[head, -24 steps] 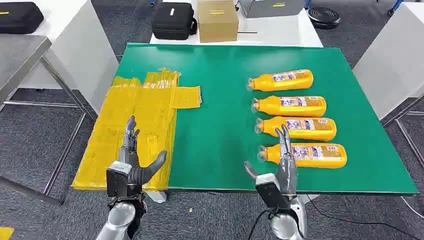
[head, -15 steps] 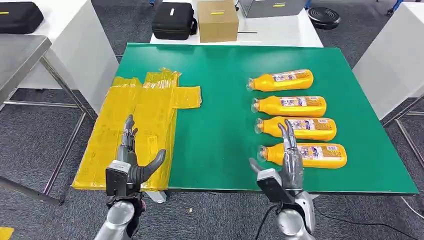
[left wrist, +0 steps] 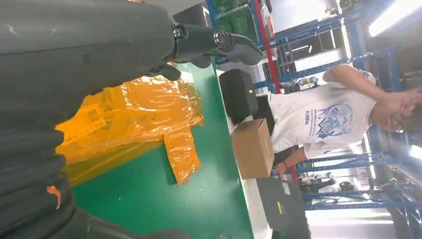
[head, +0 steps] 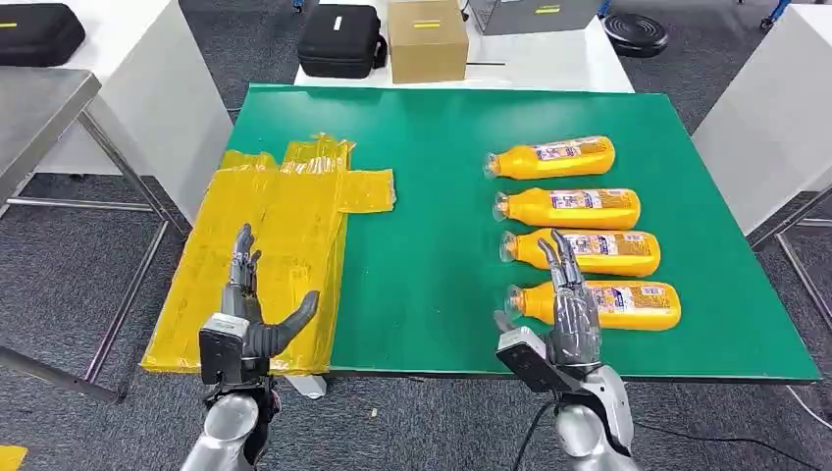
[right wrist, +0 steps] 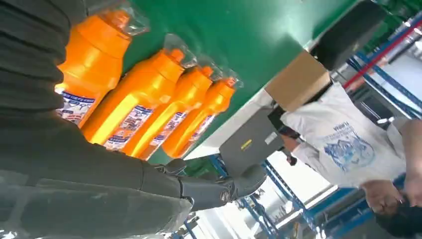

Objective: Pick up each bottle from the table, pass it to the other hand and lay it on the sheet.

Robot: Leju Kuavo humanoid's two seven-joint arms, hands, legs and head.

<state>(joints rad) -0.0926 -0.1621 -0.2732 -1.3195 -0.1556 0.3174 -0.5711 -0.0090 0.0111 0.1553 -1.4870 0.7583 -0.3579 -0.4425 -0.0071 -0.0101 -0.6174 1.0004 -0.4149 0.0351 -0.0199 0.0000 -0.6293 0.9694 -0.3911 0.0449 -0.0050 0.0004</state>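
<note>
I noted a cardboard box (head: 427, 39) beside a black case (head: 340, 41) on the white table (head: 569, 61) behind; person in white tee (left wrist: 326, 117) stood nr.

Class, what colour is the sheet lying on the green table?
The sheet is glossy yellow, almost orange-yellow; the head view shows it best.

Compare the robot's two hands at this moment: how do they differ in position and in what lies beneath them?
The left hand hovers over the yellow sheet; the right hand hovers over the nearest bottle in the row of four. The left hand's thumb juts out toward the table's middle, while the right hand's thumb is less visible in the head view. Both hands are open, hold nothing, and point away from the robot.
</note>
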